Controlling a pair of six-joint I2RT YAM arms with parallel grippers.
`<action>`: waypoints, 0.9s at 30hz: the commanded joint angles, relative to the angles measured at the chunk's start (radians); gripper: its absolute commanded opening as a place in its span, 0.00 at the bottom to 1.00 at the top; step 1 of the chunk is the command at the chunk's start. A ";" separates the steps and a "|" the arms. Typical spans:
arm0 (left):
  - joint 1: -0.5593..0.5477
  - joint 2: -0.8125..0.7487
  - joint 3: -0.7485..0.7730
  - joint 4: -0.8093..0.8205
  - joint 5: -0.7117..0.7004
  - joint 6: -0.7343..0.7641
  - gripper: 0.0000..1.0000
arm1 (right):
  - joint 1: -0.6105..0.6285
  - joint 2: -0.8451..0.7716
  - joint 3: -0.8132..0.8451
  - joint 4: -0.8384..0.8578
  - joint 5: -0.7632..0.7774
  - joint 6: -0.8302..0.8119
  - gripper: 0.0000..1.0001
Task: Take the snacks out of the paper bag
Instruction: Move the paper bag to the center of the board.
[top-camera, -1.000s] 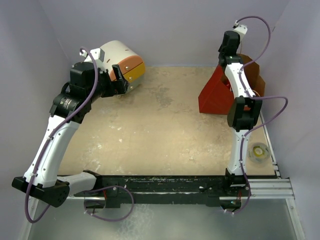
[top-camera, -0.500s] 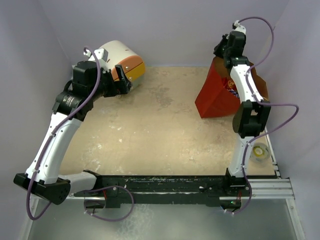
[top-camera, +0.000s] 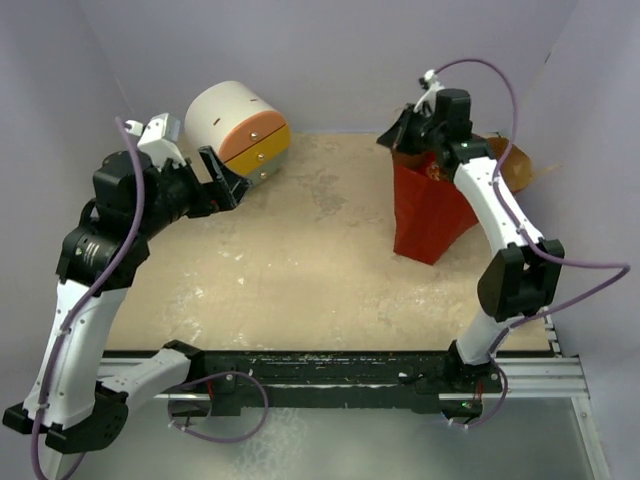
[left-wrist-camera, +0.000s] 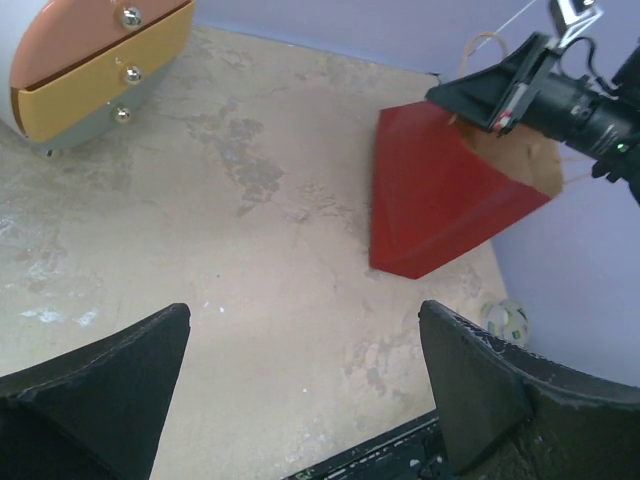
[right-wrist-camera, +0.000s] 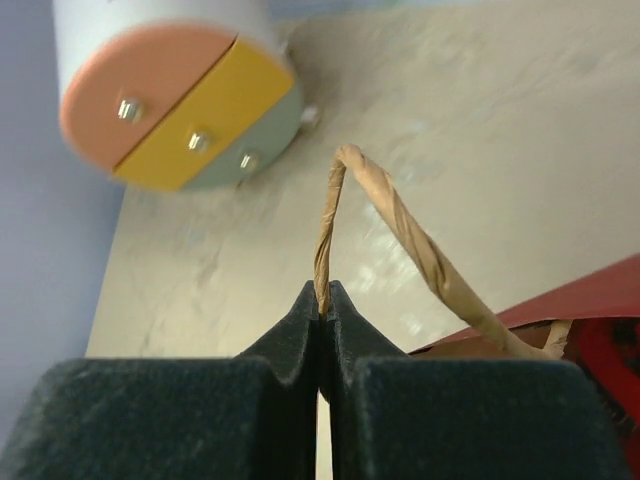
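Right now your right gripper (right-wrist-camera: 322, 300) has its jaws pressed fully together on the thin twisted handle (right-wrist-camera: 400, 230) of the paper bag (top-camera: 430, 215). The bag sits at the far right of the table (top-camera: 320, 270), well apart from the white drawer unit (top-camera: 235, 125). In the left wrist view it leans on one lower edge, its mouth turned away toward the back wall.

You can see a little of the snacks at the bag's mouth; judge the rest to be down inside.

Treat the bag as light, thin paper that folds and creases easily. The handle is soft cord, glued at its ends, so a hard jerk could tear it off. It should steer the bag well but will let it swing and twist. The packets are probably crinkly, slick and light, so pinch each by a sealed edge, not its puffed middle.

Your left gripper (left-wrist-camera: 310, 390) hangs near the drawer unit with its jaws spread wide and nothing between them. A stiffer hold for it would be the bag's folded rim or a bottom corner.
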 joint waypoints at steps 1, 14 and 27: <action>0.008 -0.061 -0.021 -0.009 0.056 -0.086 0.99 | 0.146 -0.160 -0.064 -0.004 -0.099 0.019 0.00; 0.008 -0.172 -0.020 -0.127 0.080 -0.169 0.99 | 0.625 -0.331 -0.270 0.120 0.074 0.225 0.00; 0.008 -0.268 -0.187 -0.090 0.190 -0.351 0.99 | 0.750 -0.311 -0.156 -0.106 0.083 0.188 0.61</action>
